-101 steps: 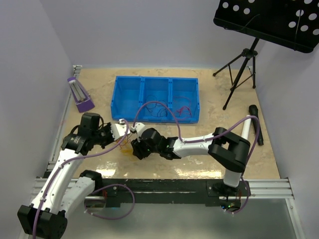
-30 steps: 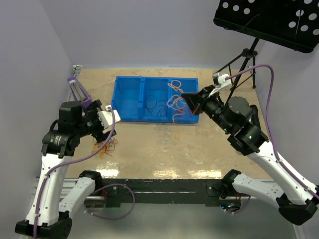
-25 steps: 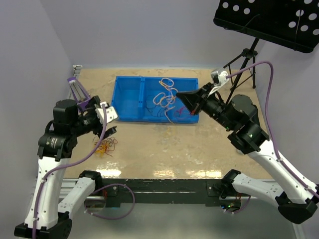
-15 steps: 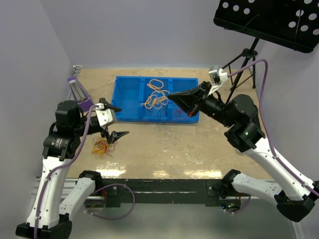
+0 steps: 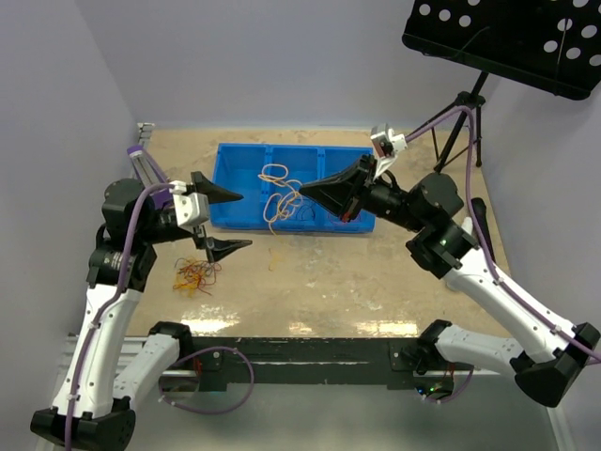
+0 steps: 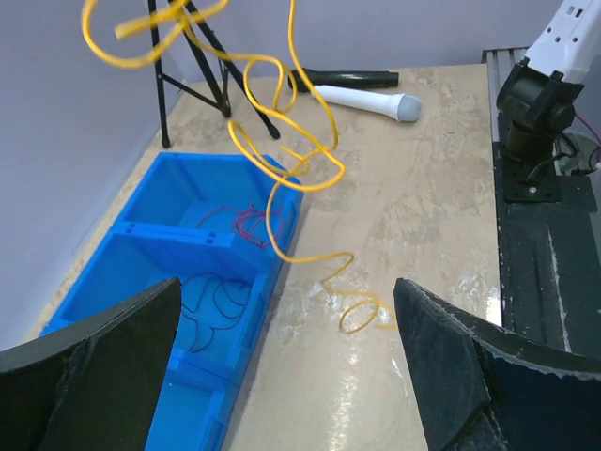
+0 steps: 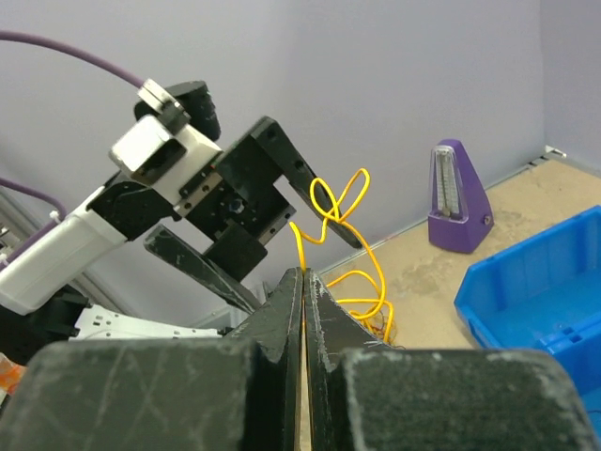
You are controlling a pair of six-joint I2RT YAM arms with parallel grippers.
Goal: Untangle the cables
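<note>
top view: right jaws pinched on a yellow cable [image 5: 278, 201], loops dangling off their tips; left jaws spread wide, tangled clump [image 5: 195, 274] on the bench [image 5: 376, 272] below them. left wrist: cable hangs ahead, between wide jaws. right wrist: cable springs from shut tips.

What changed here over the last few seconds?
The right end effector, shut on a yellow cable, pulled it out of the tangle, lifted it rightward, then swung it back left above the blue bin. The left end effector lifted off the tangle, jaws wide open. Bin and music stand stayed put.
</note>
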